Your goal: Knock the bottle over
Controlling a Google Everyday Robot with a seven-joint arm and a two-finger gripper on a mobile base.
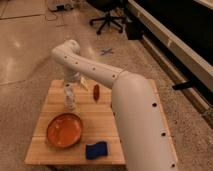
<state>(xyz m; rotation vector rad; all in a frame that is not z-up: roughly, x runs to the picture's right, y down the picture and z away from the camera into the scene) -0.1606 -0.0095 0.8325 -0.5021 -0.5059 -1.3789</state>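
A: Where is the end effector at this moment?

B: It hangs at the end of the white arm, low over the far left part of the tabletop. I cannot tell how far apart its two fingers are, or whether they grip anything.

A: And the bottle?

B: It stands directly beneath the end effector, close under it and perhaps touching; the gap cannot be made out. It is upright, so its long axis runs straight up toward the end effector, with the cap end nearest.

A: So what does the next move turn on?

B: In my judgement, on that vertical line-up. The bottle is not yet down, and a sideways push at the neck should tip it. Pressing straight down would do little.

A: What else sits near?

B: An orange plate lies nearer the camera than the end effector, just beyond the bottle's foot. A dark red oblong thing lies off to the right of the end effector, and a blue sponge sits well nearer the camera, by the tabletop's front edge.

A: Any labels or writing?

B: None that can be read.
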